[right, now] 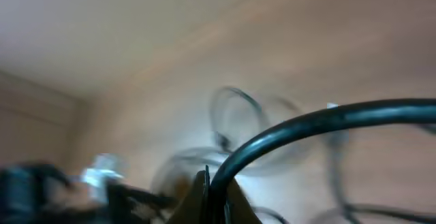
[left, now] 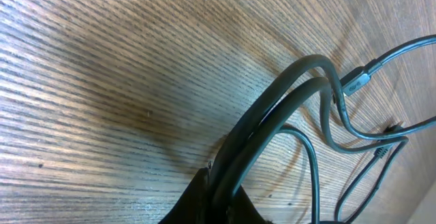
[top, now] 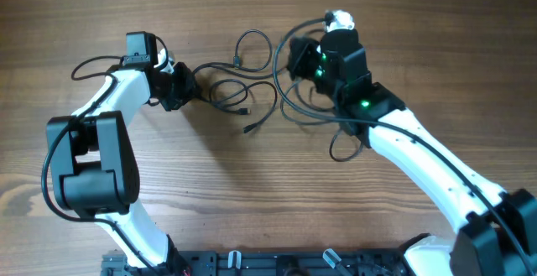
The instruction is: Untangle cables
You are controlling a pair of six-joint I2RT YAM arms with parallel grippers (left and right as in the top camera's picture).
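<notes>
Holding the cables (top: 239, 91) from two sides, both hands are pinched tight. The left hand (top: 186, 85), at the upper left of the top view, is clamped on two strands at once; its own cam shows them side by side, coming up out of the closed fingers at the bottom middle. The right hand (top: 295, 60), upper middle-right, is clamped on one strand (its cam is v. blurry, but the cord runs right out of the shut tips).

The cables lie on the bench (top: 252, 192) in the upper middle of the frame, btwn the two hands, in loose loops that cross over each other. A small plug (left: 355, 82) rests on the wood at the right of the left cam pic, not held by anything.

Why hold them like this? I think each hand takes a diff side so they can pull away from each other & the loops can slide open. Since the left hand holds two strands together, pulling may just drag the whole bunch.
</notes>
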